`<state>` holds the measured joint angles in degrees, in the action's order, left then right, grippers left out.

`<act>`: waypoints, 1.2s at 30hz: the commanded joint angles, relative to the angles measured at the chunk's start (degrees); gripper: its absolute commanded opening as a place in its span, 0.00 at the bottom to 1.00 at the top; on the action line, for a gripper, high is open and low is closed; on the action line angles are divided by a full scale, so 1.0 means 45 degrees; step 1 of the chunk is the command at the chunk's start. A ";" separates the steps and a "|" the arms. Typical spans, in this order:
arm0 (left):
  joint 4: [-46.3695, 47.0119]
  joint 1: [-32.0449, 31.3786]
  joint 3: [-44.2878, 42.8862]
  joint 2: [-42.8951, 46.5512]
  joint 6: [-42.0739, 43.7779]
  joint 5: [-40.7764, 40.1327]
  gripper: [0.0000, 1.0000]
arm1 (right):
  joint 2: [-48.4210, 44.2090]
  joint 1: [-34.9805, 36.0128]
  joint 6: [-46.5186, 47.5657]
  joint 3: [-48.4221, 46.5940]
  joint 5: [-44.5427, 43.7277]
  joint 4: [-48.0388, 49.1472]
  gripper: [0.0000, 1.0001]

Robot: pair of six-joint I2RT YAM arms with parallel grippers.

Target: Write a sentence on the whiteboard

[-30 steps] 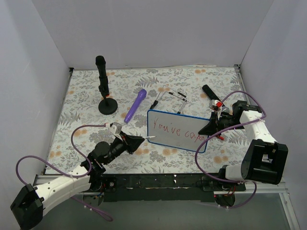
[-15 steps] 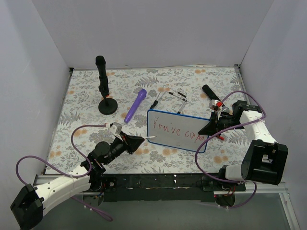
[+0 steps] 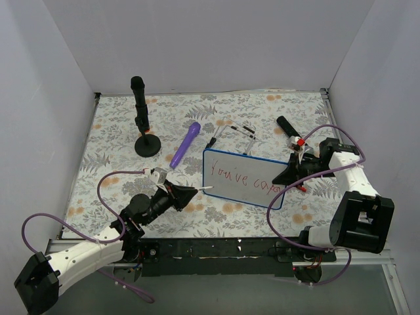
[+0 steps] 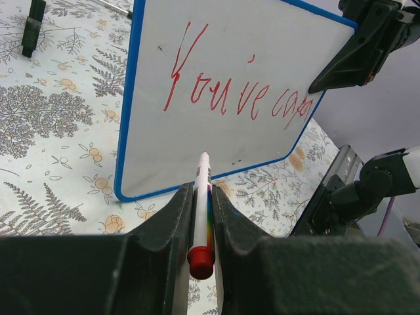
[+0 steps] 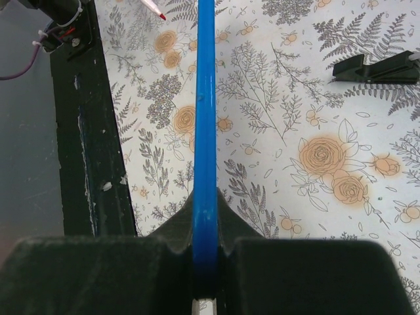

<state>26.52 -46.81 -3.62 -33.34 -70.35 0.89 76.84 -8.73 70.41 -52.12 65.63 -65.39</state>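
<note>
The whiteboard [image 3: 244,161] sits right of the table's middle, above the floral cloth [image 3: 111,138]. It is tipped up toward the left arm, with its right edge pinched in the right gripper [image 3: 287,176]. The right wrist view shows those jaws closed hard on the thin blue rim [image 5: 205,118], seen edge-on. The left gripper [image 3: 189,193] is closed around a red marker [image 4: 201,190], whose tip points at the board's lower left part, just short of it as far as the angle allows. The sentence [image 4: 230,98] runs in red across the upper half, so far one line. The board looks light, stiff and glossy, so it likely slides or pivots readily under pen pressure. The rim, away from the writing face, seems the sound place to hold it, since a pad on the face would smear ink. With only one edge clamped, the far corner can probably swing, so light strokes suit it. The marker is slim and smooth and may slip lengthwise if pushed hard.
</note>
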 commanded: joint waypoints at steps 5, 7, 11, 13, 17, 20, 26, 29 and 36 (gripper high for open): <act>0.0629 0.0225 -0.0192 -0.0168 0.0105 0.0096 0.00 | 0.0131 -0.0950 0.0622 -0.0566 -0.0970 -0.0059 0.01; 0.0941 0.0381 -0.0153 -0.0246 0.0047 0.0348 0.00 | 0.0248 -0.0989 0.0876 -0.0567 -0.0970 -0.0157 0.01; 0.1740 0.1199 -0.0095 -0.1082 -0.0206 0.1168 0.00 | 0.0366 -0.1028 0.0915 -0.0430 -0.0892 -0.0021 0.01; 0.2579 0.1630 -0.0036 -0.1553 -0.0402 0.1734 0.00 | 0.0405 -0.1009 0.0915 -0.0410 -0.0814 -0.0001 0.01; 0.4064 0.2684 -0.0231 -0.2862 -0.0871 0.3373 0.00 | 0.0425 -0.1009 0.0935 -0.0274 -0.0697 0.0077 0.01; 0.4184 0.2823 -0.0601 -0.3468 -0.0735 0.3689 0.00 | 0.0366 -0.1009 0.0935 -0.0137 -0.0619 0.0155 0.01; 0.4846 0.3155 -0.0564 -0.4152 -0.0890 0.4139 0.00 | 0.0347 -0.1028 0.0857 0.0039 -0.0501 0.0311 0.01; 0.5237 0.3214 -0.0505 -0.4445 -0.0930 0.4256 0.00 | 0.0386 -0.1028 0.0857 0.0039 -0.0443 0.0331 0.01; 0.5824 0.3234 -0.0466 -0.5148 -0.0793 0.4393 0.00 | 0.0386 -0.1028 0.0857 0.0136 -0.0326 0.0409 0.01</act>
<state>49.47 -32.69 -4.69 -55.33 -74.41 19.16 78.83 -13.08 72.36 -51.90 66.52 -65.71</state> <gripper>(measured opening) 0.130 0.089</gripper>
